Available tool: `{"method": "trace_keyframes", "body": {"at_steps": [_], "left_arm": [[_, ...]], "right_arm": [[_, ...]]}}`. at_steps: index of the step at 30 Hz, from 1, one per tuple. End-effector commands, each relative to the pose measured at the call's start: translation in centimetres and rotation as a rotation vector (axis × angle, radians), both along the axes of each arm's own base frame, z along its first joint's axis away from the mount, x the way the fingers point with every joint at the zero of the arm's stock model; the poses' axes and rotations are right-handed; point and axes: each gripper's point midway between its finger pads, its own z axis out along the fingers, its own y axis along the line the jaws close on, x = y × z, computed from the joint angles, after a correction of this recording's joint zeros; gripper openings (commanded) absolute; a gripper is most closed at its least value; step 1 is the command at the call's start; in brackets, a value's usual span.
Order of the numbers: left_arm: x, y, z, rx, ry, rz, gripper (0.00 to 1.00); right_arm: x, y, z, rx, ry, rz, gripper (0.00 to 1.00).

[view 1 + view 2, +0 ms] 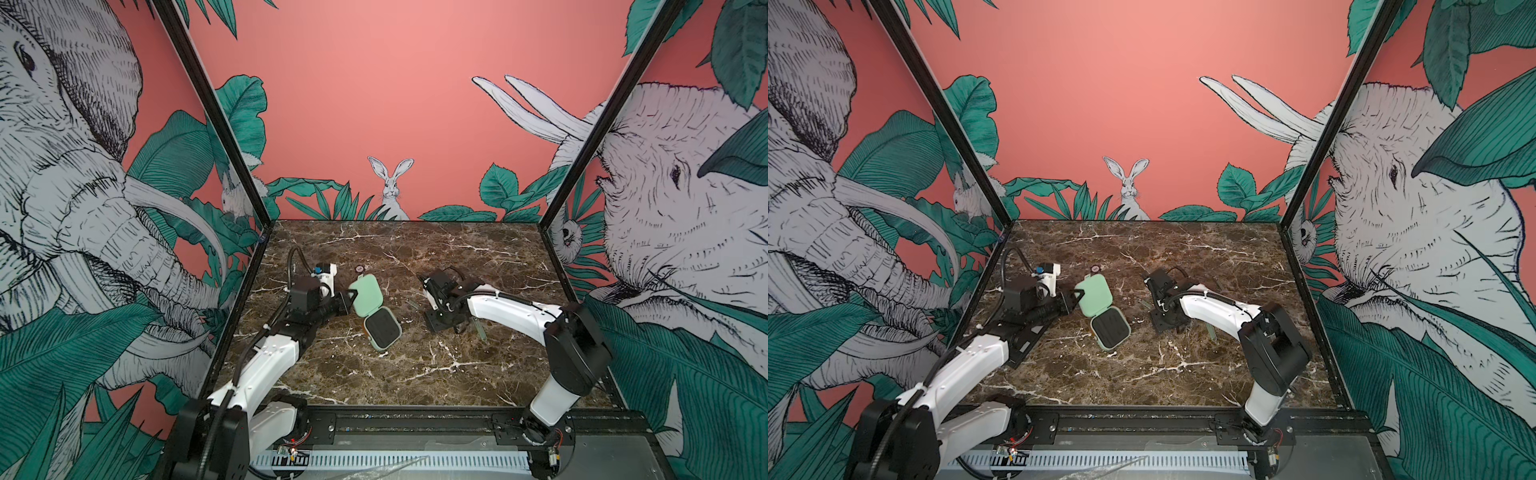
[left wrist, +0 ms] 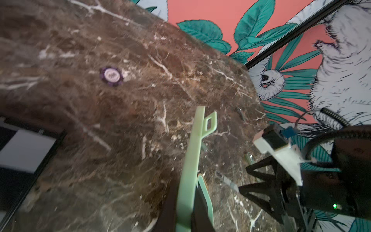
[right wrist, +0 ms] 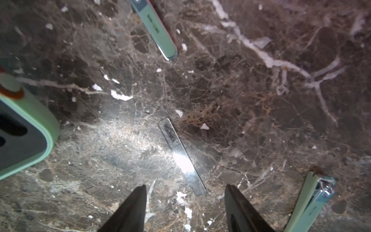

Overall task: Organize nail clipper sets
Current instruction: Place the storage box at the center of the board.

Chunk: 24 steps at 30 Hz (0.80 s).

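Observation:
The mint-green nail clipper case (image 1: 376, 313) lies open in both top views, its dark ribbed base (image 1: 1111, 328) and its lid (image 1: 368, 296) both raised off the table. My left gripper (image 2: 185, 218) is shut on the lid (image 2: 189, 164), which shows edge-on in the left wrist view. My right gripper (image 3: 186, 200) hangs open just above the marble. A thin metal nail file (image 3: 181, 156) lies ahead of and between its fingers, untouched. A mint clipper (image 3: 159, 32) lies farther off and another clipper (image 3: 313, 200) sits beside one finger. The case base (image 3: 24, 128) is off to the side.
A purple poker chip (image 2: 111, 76) lies on the brown marble table (image 1: 415, 374) just behind the case lid. A black-and-white board (image 2: 24, 150) shows at the edge of the left wrist view. Printed walls enclose the table on three sides.

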Motion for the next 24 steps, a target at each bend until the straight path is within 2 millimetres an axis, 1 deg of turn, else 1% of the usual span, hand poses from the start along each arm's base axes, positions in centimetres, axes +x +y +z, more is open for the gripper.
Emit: {"method": "trace_keyframes", "body": {"at_steps": [1, 3, 6, 9, 13, 15, 17, 24], "left_arm": [[-0.9, 1.9, -0.3, 0.010, -0.010, 0.100, 0.00], [-1.4, 2.6, -1.1, 0.019, -0.010, 0.134, 0.00], [-2.0, 3.0, -2.5, 0.021, 0.010, 0.150, 0.00], [-2.2, 2.9, -3.7, 0.010, 0.018, 0.153, 0.00], [-2.2, 3.1, -5.1, 0.019, 0.038, 0.162, 0.00], [-2.2, 3.2, -5.4, 0.029, 0.045, 0.168, 0.06], [-2.3, 3.4, -5.5, 0.038, 0.049, 0.177, 0.16], [-3.3, 4.3, -5.0, 0.063, 0.041, 0.203, 0.49]], "right_arm": [[0.1, -0.9, -0.4, -0.086, -0.009, 0.034, 0.66], [0.0, -0.8, -1.1, -0.102, 0.005, 0.052, 0.66], [-0.2, -1.0, -2.3, -0.138, 0.024, 0.074, 0.63], [-0.4, -1.2, -3.2, -0.152, 0.038, 0.083, 0.58], [-0.7, -0.7, -4.1, -0.141, 0.069, 0.099, 0.50], [-0.7, -0.8, -4.4, -0.149, 0.074, 0.095, 0.46], [-0.8, -0.8, -4.5, -0.152, 0.076, 0.089, 0.42], [-1.7, -0.8, -5.1, -0.151, 0.094, 0.089, 0.33]]}}
